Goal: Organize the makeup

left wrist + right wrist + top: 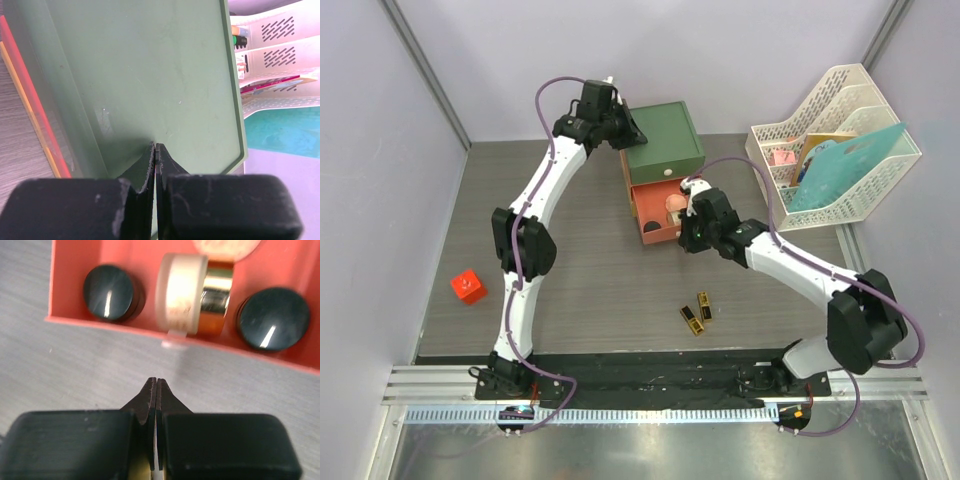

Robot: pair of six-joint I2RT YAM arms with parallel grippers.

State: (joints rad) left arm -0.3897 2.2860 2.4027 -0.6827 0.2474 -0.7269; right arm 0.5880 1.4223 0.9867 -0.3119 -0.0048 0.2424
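**Item 1. Left gripper [155, 152].** Fingertips are pressed together with nothing between them. They sit at the green top of the drawer box [665, 140], near the middle of its left edge. I cannot tell whether they touch it. The box stands at 12 o'clock on the table [590, 270].

**Item 2. Right gripper [156, 386].** Jaws are pressed together and empty. It is over bare table just in front of the open orange drawer [65, 290], with a gap between the tips and the drawer wall.

**Item 3. Makeup in the drawer, seen from my right wrist view.**
- Two round black caps, one at the left [108, 292] and one at the right [272, 317].
- One jar [192, 295] with a frosted white lid and a gold body, lying on its side between the caps.
- The peach edge of a compact [225, 245] behind the jar, mostly cut off.
- I see no lettering I can read on any of these.

**Item 4. Two gold-black lipsticks [697, 313].** They lie side by side on the table at 5 o'clock, well apart from the drawer.

**Item 5. Red cube [468, 287].** It sits alone at 8 o'clock.

**Item 6. White file rack [840, 100].** It stands at 2 o'clock and holds a teal folder [850, 165] and some papers. Their print is too small to read.
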